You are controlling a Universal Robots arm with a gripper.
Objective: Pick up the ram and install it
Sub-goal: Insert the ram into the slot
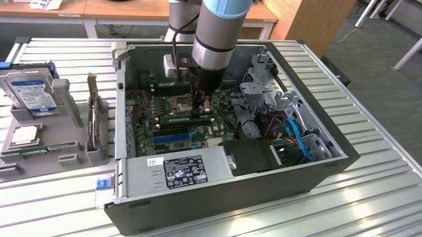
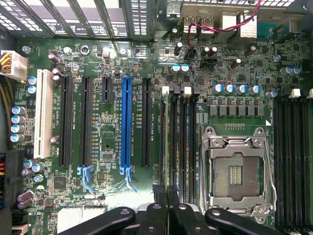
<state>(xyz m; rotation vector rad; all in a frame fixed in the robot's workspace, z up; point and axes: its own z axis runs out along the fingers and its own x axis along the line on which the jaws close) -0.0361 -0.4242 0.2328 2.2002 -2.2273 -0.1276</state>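
Inside the open PC case (image 1: 329, 163), which lies on its side on a slatted metal table (image 1: 382, 148), the robot arm reaches straight down to the middle of the main board (image 2: 111, 127). The claw (image 1: 202, 112) is closed to a narrow gap &, as far as can be judged, pinches the top edge of the ram (image 1: 177, 118). The ram is a thin green stick standing on edge along a memory slot. It's just beside the metal-framed chip socket (image 2: 234, 171), on the side nearer the power supply (image 1: 178, 170).

Progress: pick-up looks done; the stick is at the slot w/ the claw on it. Can't tell if it's pushed fully home or if the end clips have latched, so install isn't confirmed.

Writing: the power supply has a black-&-white label, print too small to read. A hard drive (image 1: 29, 94) stands in a grey rack (image 1: 66, 148) near the table's edge at the ext. view's left; its blue-&-white label is also unreadable. White lettering btwn the board's long slots, incl. beside the blue slot (image 2: 127, 122), can't be made out. No brand legible.
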